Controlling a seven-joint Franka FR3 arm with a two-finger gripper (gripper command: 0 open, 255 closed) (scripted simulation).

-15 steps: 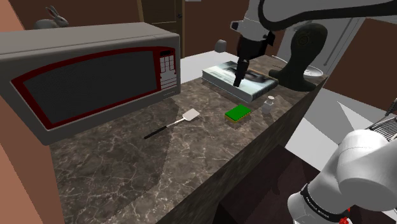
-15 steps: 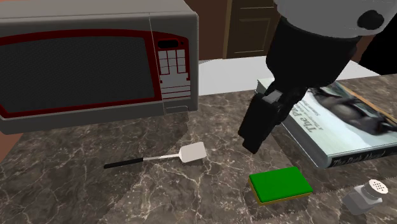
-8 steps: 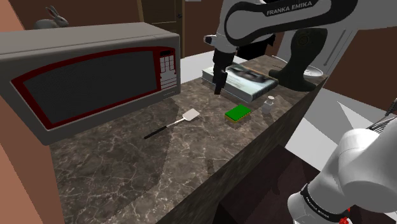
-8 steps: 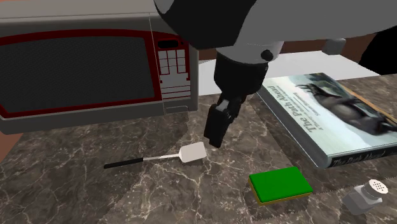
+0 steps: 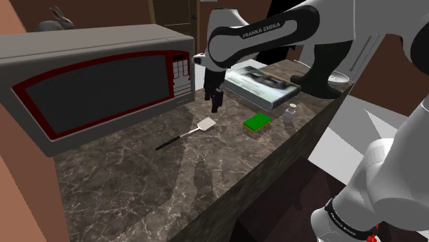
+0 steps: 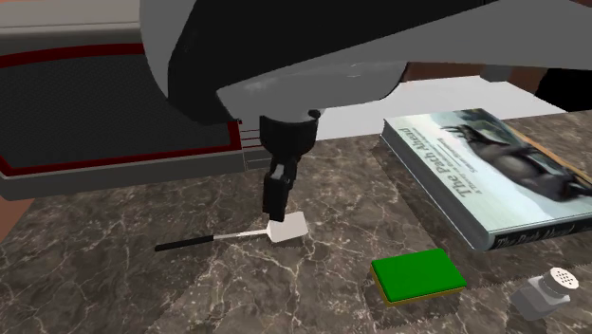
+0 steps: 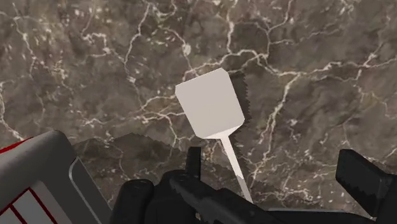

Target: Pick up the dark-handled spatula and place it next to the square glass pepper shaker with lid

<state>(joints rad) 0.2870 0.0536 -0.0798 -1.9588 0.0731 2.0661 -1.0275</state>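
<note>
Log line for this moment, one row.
gripper: open, hovering over spatula | spatula: flat on counter, ungrasped | pepper shaker: by counter edge, near green sponge

A: Colours on the microwave (image 5: 103,86)?
B: Grey casing, dark red trim round the door. In front of it, dark brown counter (image 6: 114,285), veined white.
A: And the spatula (image 7: 211,111)?
B: Pale grey blade, black handle (image 6: 185,245). Farther from the microwave: green sponge (image 6: 417,275), grey shaker (image 6: 545,289).

You've got the gripper (image 6: 274,211) just above the spatula (image 6: 286,230)'s pale blade, middle of the counter (image 6: 114,294), w/ microwave (image 6: 104,114) along the back edge. Green sponge (image 6: 417,274), book (image 6: 489,176) & shaker (image 6: 545,291) sit twd the right end.
</note>
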